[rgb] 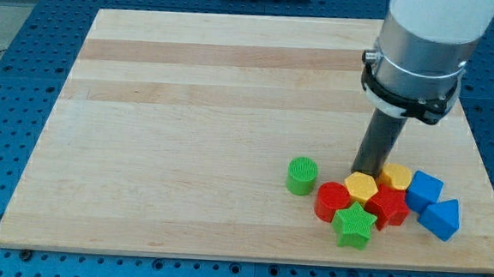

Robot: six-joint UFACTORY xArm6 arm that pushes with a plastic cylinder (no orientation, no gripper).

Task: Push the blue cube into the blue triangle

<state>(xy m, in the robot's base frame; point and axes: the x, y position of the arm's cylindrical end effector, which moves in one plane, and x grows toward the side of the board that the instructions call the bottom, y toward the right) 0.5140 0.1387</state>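
My tip [368, 172] stood behind the yellow hexagon [362, 188], a bare rod tool holding nothing; right of that hexagon, the blue cube [424, 190] touched the blue triangle [441, 218].

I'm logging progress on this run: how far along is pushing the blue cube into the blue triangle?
Nearly done, it seems: the blue cube sits right against the blue triangle, apparently touching. In hand: my tip stands at the cluster's top edge, by the yellow blocks, left of the cube. Left: at most a small nudge to confirm contact.
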